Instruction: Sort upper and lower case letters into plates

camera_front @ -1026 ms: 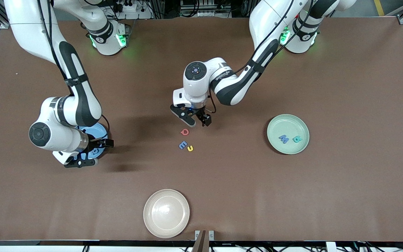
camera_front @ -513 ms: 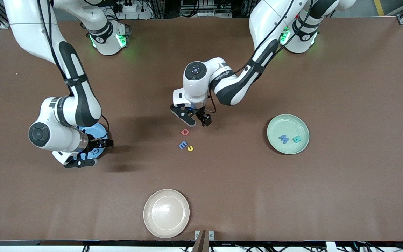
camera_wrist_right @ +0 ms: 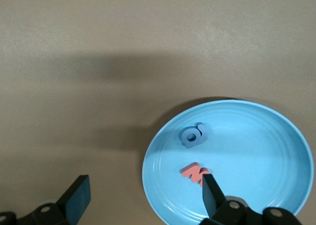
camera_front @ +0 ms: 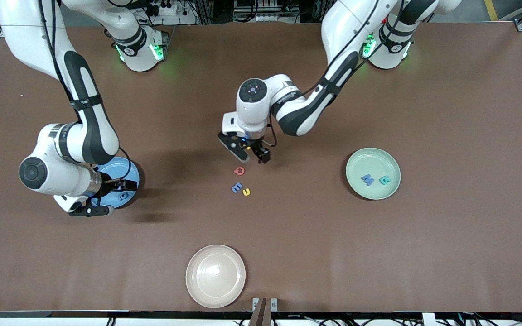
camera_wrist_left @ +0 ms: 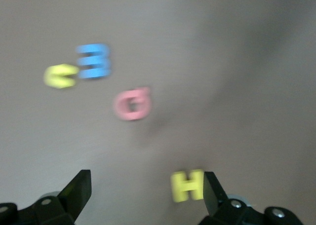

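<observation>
We see a glossy cream-beige plate [camera_front: 215, 276] resting alone on the brown table [camera_front: 447, 235] (a plain matte surface), close to the edge nearest the front camera, and a small white speck [camera_front: 21, 95] toward the right arm's end.

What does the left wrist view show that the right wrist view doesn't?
Only the left wrist view: four loose letters on the table, a yellow H by the open left gripper, a pink letter, a blue one, another yellow one.
Only the right wrist view: the sky blue plate holding a blue letter and a red letter.
Both: brown tabletop, open gripper.
</observation>
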